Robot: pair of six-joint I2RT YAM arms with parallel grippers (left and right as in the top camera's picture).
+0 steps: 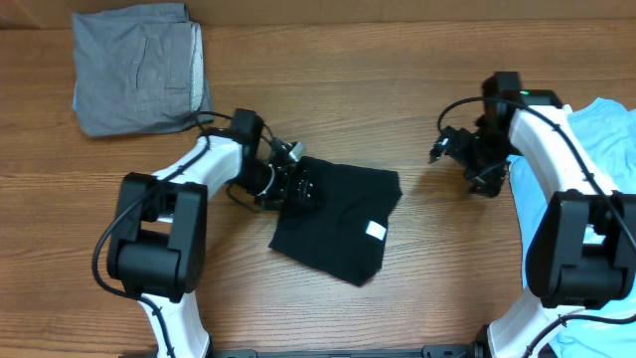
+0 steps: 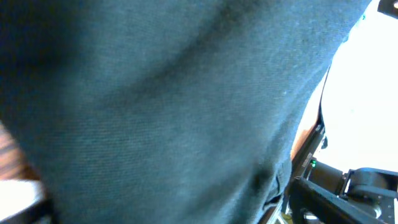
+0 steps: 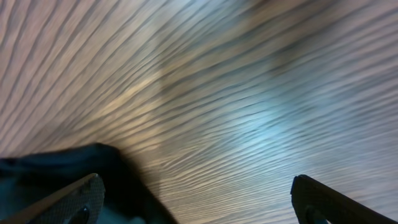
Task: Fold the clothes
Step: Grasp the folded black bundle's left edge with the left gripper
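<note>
Counting the garments gives three on the wooden tabletop (image 1: 397, 60): one black T-shirt (image 1: 338, 219), one grey garment (image 1: 134, 70) and one light-blue T-shirt (image 1: 604, 124). The black T-shirt lies near the middle as a rough folded block, with one small white label (image 1: 376, 231) showing on its right half. The grey garment sits folded at the far left corner, well apart from the black one. The light-blue T-shirt lies along the right edge, partly under the right arm.

Two arms are in view, each with one pincer. The left pincer (image 1: 298, 189) is at the black T-shirt's left edge, down on the cloth. From overhead it is dark against dark, and its wrist camera is filled with black fabric (image 2: 155, 112) pressed close, so only one finger shows, at the lower right corner. It stands wide, but I cannot tell whether it grips the cloth.

The right pincer (image 1: 444, 149) hangs over bare wood to the right of the black T-shirt, apart from it and beside the light-blue one. Its two fingers (image 3: 74, 199) stand wide at the lower corners of its wrist view. Only wood grain lies between them, and it holds nothing. A bit of dark cloth (image 3: 62, 165) shows behind the left-hand finger.
</note>
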